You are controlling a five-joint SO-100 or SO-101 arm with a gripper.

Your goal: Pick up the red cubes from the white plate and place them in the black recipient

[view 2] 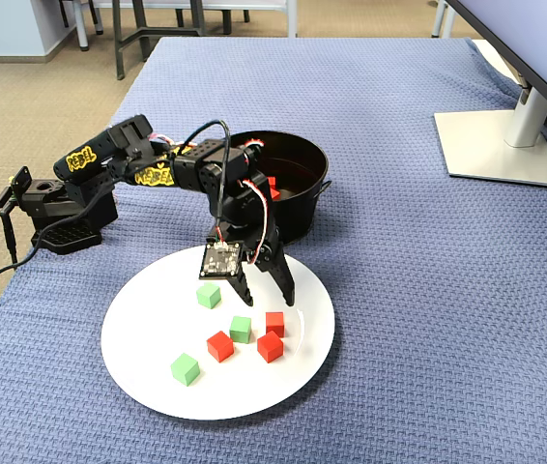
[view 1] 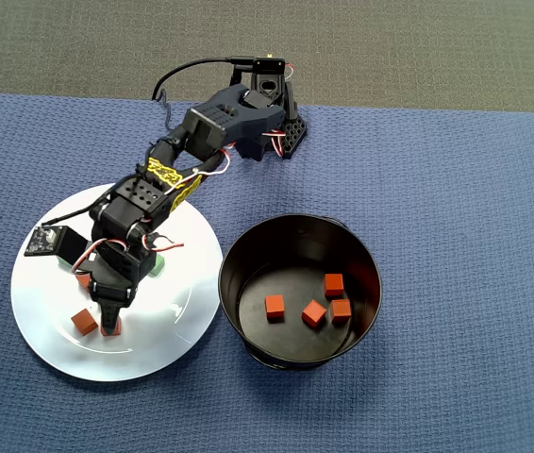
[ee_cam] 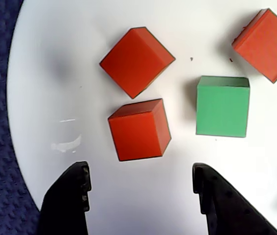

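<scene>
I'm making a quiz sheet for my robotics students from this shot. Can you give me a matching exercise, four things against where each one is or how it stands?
Things:
1. white plate
2. black bowl
3. end effector
4. monitor stand

Places or states:
A. open, hanging over a red cube
B. off to the right of the fixed view, away from the cubes
C. holds four red cubes and no green ones
D. holds three red and three green cubes

Pairs: 1-D, 2-C, 3-A, 4-B
</scene>
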